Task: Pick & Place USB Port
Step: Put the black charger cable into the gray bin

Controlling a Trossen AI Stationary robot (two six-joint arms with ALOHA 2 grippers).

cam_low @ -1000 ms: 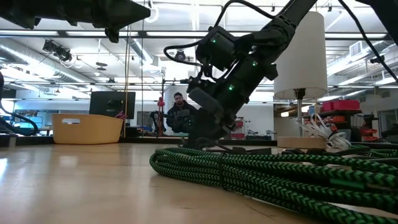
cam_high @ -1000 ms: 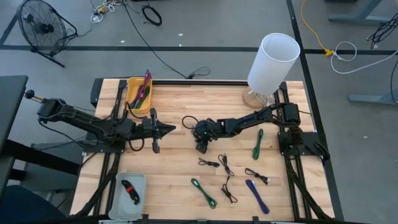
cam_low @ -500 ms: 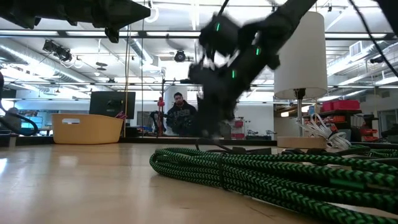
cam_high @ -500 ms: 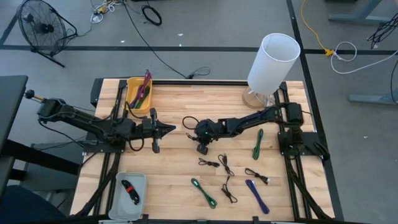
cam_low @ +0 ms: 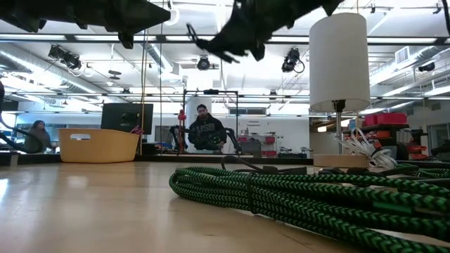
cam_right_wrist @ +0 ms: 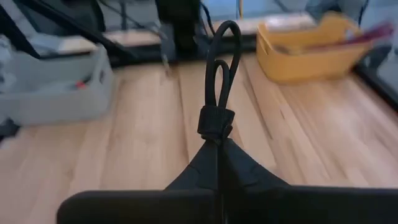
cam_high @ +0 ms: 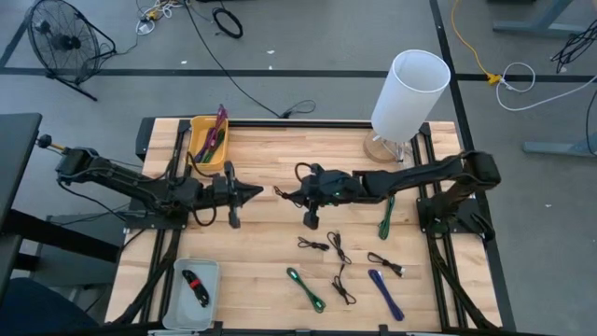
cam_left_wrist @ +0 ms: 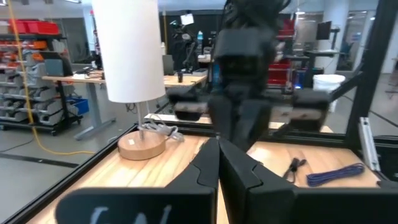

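Observation:
A small black USB cable (cam_right_wrist: 219,68), coiled and bound by a tie, is lifted above the middle of the table in my shut right gripper (cam_right_wrist: 217,144) (cam_high: 291,193). Its loop (cam_high: 279,191) sticks out past the fingertips toward the table's left. In the low view my right gripper (cam_low: 235,34) is high up. My left gripper (cam_high: 254,193) hovers shut with nothing in it, just left of the cable and pointing at it. A yellow bin (cam_high: 198,126) with cables stands at the far left, and a grey tray (cam_high: 177,280) with one cable at the near left. My right gripper pinches the coiled cable between its two fingers just behind the tie (cam_right_wrist: 216,123). The fingers lie along the cable, coming from the table's right and slanting a little down. The cable is lifted clear of the table, and its loop (cam_right_wrist: 221,56) stands straight out beyond the fingertips.
Several loose cables lie on the near right part of the table: black ones (cam_high: 317,245), a green one (cam_high: 306,287), a second green one (cam_high: 386,215) and a blue one (cam_high: 384,291). A white lamp (cam_high: 409,89) stands at the far right.
My right gripper has shut on the black cable at the table top, then risen well above the table and shifted a little toward the far edge. The cable has come up with it, lifted clear.

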